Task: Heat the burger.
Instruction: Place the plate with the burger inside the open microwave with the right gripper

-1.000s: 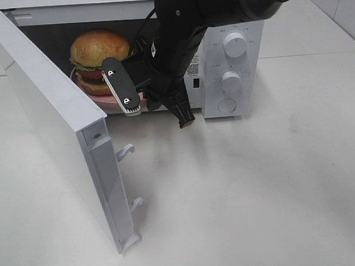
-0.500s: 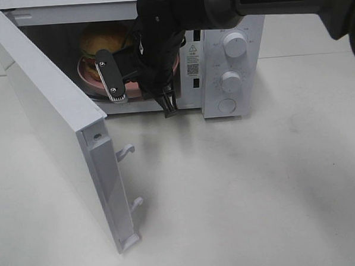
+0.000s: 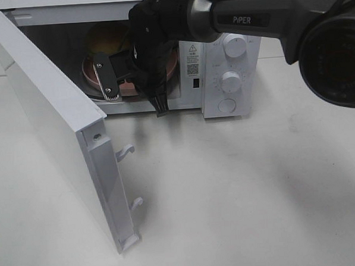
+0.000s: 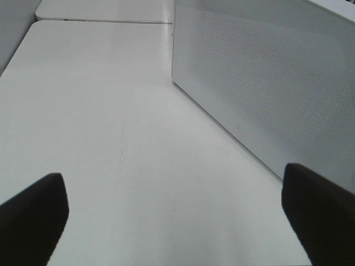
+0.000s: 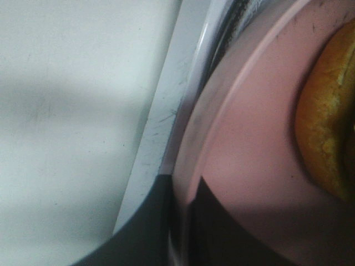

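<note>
— Pink rim first. From the high camera, the pink plate has gone from the mouth of the microwave to well inside the cavity in the last second. The burger rides on it, now in shadow towards the back.
— Is your right gripper off it?
— No, it's pinched on the plate's near rim. The door stands wide.
— Left wrist?
— My left gripper hangs spread wide over the white table, holding nothing, beside the door's outer face.
— Right wrist?
— Dark fingers clamp the plate edge just past the cavity sill, with the bun off to one side. I judge loading nearly done: let go, back out, shut the door, then set the dial.
</note>
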You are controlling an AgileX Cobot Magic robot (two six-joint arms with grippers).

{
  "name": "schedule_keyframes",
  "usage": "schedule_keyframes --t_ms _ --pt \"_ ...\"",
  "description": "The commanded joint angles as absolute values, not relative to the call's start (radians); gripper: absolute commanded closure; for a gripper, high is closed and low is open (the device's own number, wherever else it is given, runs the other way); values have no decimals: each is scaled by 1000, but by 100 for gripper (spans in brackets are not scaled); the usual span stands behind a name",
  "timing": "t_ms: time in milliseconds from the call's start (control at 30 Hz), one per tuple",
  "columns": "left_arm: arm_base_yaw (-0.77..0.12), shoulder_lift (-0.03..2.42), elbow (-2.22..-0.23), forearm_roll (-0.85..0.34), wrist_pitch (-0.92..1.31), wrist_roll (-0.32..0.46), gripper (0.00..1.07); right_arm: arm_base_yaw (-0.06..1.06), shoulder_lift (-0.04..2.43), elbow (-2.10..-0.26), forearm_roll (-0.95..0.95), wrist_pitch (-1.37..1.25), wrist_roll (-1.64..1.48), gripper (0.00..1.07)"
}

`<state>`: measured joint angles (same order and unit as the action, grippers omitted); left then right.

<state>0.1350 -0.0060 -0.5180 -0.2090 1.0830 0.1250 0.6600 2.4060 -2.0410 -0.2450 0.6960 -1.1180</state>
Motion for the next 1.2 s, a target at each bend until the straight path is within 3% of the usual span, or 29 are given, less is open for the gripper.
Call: schedule_keyframes --t_ms 33,567,900,1200 --pt "138 -31 -516 -211 1068 126 9 655 2400 -2078 -265 647 -1105 107" --pt "138 -31 -516 -211 1068 126 9 655 2434 -2099 -261 571 -1099 86" --pt "138 -31 -516 -211 1068 126 9 655 2434 -2098 -229 587 -1102 63" --pt "138 -31 -516 -211 1068 127 9 655 2397 -2032 -220 599 -1090 61"
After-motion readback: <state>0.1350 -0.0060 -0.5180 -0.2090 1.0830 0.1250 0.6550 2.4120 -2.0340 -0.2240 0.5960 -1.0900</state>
